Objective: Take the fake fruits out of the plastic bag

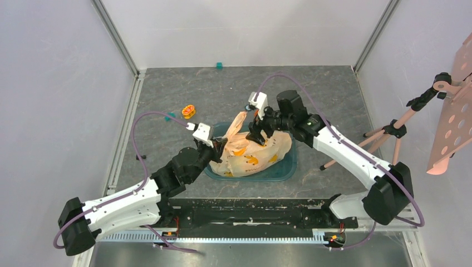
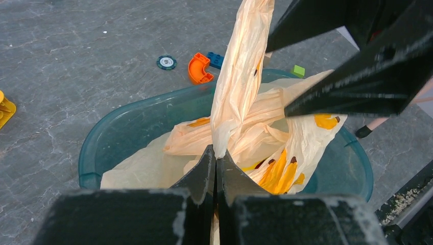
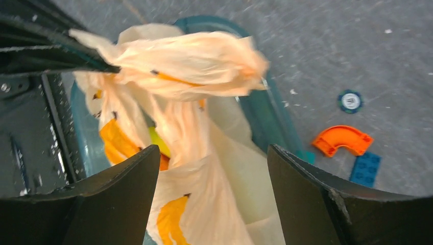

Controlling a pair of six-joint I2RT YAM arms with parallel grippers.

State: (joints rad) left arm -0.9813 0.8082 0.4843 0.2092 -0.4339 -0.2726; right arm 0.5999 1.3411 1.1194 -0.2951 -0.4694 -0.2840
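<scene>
The pale peach plastic bag (image 1: 251,154) lies crumpled in a teal tub (image 1: 284,171). My left gripper (image 1: 221,147) is shut on a twisted strip of the bag (image 2: 239,87), whose loose end sticks out past the jaw tips (image 2: 217,153). My right gripper (image 1: 260,135) hangs open just above the bag (image 3: 204,61), with loose plastic between its fingers (image 3: 135,176) but not pinched; its midpoint (image 3: 212,171) is over the bag. The fake fruits are mostly hidden inside; only a yellow-green patch (image 3: 159,144) shows through the folds.
An orange curved piece (image 2: 198,69), a blue block (image 2: 215,59), a green block (image 2: 298,70) and a small round disc (image 2: 166,62) lie on the grey table beyond the tub. An orange-yellow ring toy (image 1: 189,111) sits at the left. A tripod stand (image 1: 389,130) is at the right.
</scene>
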